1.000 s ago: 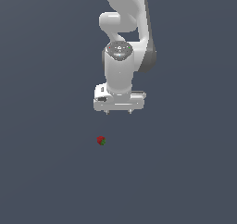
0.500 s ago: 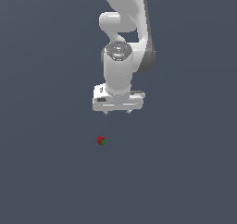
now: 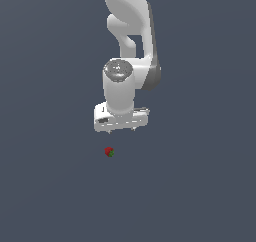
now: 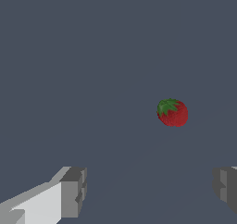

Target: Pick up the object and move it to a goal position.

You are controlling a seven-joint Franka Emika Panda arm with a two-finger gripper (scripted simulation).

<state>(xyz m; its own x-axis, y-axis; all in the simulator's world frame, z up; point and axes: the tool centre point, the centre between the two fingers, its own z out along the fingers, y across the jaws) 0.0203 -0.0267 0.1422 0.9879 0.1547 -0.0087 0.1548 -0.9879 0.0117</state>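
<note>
Now we see the hand spread wide and holding nothing, apart from the strawberry, which lies alone on the grey counter.

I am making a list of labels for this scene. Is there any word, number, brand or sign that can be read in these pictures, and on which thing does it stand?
None: no readable text in either view.
The strawberry shows only red skin and green leaves.
The white gripper has a small dark mark on its body, too small to read as text.
The grey floor is plain.
</note>
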